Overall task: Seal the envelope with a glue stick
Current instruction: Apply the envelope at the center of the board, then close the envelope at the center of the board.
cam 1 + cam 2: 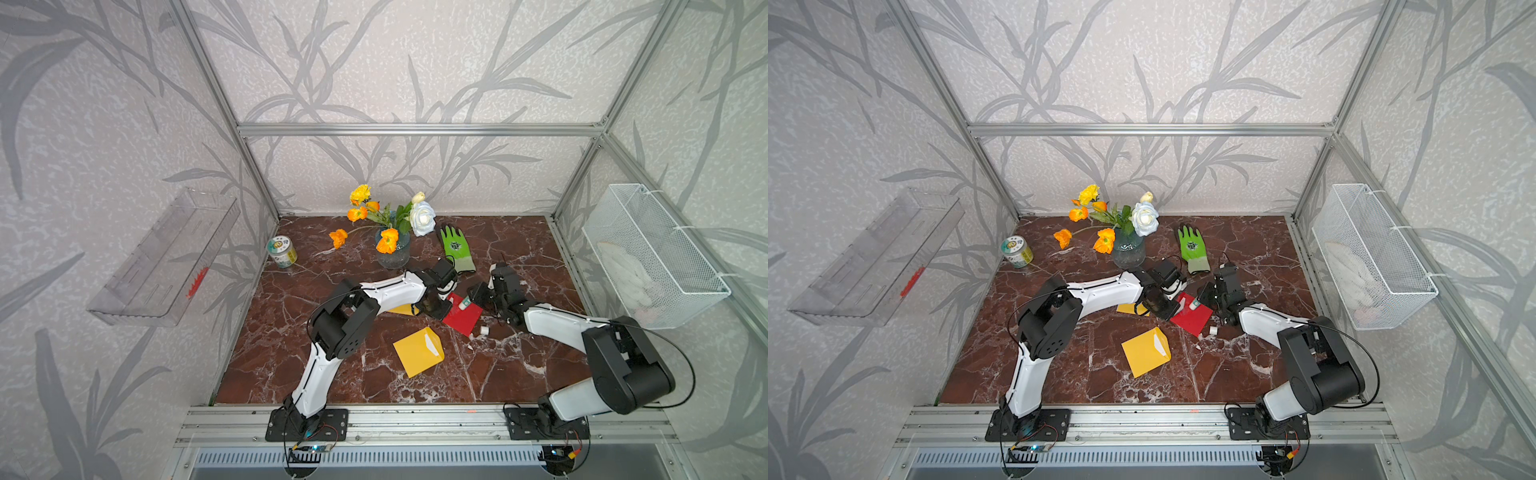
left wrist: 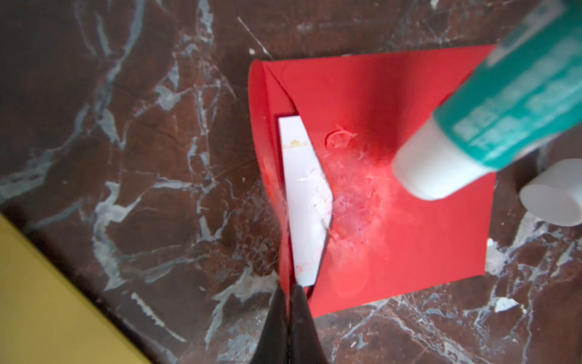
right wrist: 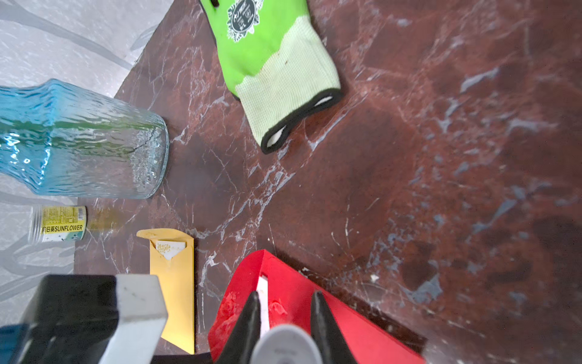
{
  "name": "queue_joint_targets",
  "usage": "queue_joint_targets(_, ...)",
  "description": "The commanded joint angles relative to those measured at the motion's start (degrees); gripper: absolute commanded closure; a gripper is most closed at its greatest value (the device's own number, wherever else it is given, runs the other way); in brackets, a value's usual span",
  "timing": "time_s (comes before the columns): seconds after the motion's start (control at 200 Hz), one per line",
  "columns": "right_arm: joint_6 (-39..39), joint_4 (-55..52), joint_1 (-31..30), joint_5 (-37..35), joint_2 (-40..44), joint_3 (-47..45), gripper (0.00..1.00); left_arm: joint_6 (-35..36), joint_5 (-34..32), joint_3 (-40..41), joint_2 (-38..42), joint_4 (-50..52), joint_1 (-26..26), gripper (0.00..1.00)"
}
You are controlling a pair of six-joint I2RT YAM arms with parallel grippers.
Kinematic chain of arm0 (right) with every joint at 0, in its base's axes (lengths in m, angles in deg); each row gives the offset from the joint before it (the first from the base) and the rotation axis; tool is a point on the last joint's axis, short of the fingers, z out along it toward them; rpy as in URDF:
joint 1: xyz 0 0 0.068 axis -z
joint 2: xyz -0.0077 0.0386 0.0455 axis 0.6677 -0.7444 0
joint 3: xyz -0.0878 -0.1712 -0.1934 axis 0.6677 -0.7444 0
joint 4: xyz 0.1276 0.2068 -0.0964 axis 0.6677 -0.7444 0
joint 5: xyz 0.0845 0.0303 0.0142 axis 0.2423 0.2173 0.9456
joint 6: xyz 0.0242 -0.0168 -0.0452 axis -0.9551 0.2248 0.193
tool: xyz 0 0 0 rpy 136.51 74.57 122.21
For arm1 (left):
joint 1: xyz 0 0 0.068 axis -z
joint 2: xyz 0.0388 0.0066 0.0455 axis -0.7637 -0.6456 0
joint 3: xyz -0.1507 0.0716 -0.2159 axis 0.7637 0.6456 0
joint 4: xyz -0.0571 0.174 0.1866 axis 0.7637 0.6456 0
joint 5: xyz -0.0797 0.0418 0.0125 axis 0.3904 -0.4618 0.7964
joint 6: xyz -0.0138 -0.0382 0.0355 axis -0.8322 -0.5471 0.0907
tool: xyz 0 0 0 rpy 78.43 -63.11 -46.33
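- The glue stick (image 3: 286, 345), nearest the right wrist lens, is uncapped and clamped between the fingers of the right gripper (image 3: 285, 296). Its white tip is over the body of the red envelope (image 2: 409, 236), beside a pale glue smear (image 2: 356, 195). Whether it touches the paper cannot be told.
- The left gripper (image 2: 288, 291) is clenched on the edge of the raised flap (image 2: 264, 141), holding it open. A white card (image 2: 305, 205) shows in the mouth.
- The cap (image 2: 551, 195) lies loose on the table (image 2: 126, 157), just beside the envelope's edge.
- Farther out are a yellow envelope (image 3: 176, 277), a second one (image 1: 417, 351), a vase (image 3: 78, 141), a glove (image 3: 274, 63) and a labelled can (image 3: 58, 223).
- Probable hazards:
  - A hard stroke may drag the light envelope and tear the pinched flap.
  - Glue reaching the card would bond it inside.
  - A sweep of the right arm could knock the cap away.
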Motion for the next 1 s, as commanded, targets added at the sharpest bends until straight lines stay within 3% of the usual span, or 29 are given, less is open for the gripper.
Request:
queue_joint_targets(0.0,-0.4,-0.6,0.5,1.2,1.7,-1.6,1.00,-0.2,-6.0,1.2,0.9,3.4,-0.5,1.00)
queue_joint_targets(0.155,-0.5,-0.6,0.7,2.2,1.2,-2.1,1.00,-0.1,-8.5,0.1,0.8,5.8,-0.8,0.98)
queue_joint_targets(0.375,-0.6,-0.5,0.7,2.9,1.2,-2.3,1.00,-0.7,-3.3,0.2,3.1,6.3,-1.7,0.64)
queue_joint_targets(0.495,-0.1,-1.1,0.8,3.0,1.9,-2.4,1.00,-3.0,1.4,0.2,6.0,5.5,-3.8,0.52)
queue_joint_targets(0.745,-0.1,-1.4,1.0,3.6,1.9,-2.5,1.00,-13.4,15.3,3.3,9.3,-2.6,-10.0,0.55)
queue_joint_targets(0.83,-0.6,-1.0,1.1,4.2,1.7,-2.9,1.00,-14.0,15.2,3.5,8.9,-2.7,-10.6,0.62)
queue_joint_targets(0.915,-2.1,0.5,1.6,5.5,1.5,-3.4,1.00,-13.9,15.5,3.1,7.8,-2.4,-10.6,0.76)
queue_joint_targets(0.995,-5.5,2.8,2.4,8.7,0.9,-3.9,1.00,-14.5,16.6,3.3,6.8,-3.3,-10.7,0.84)
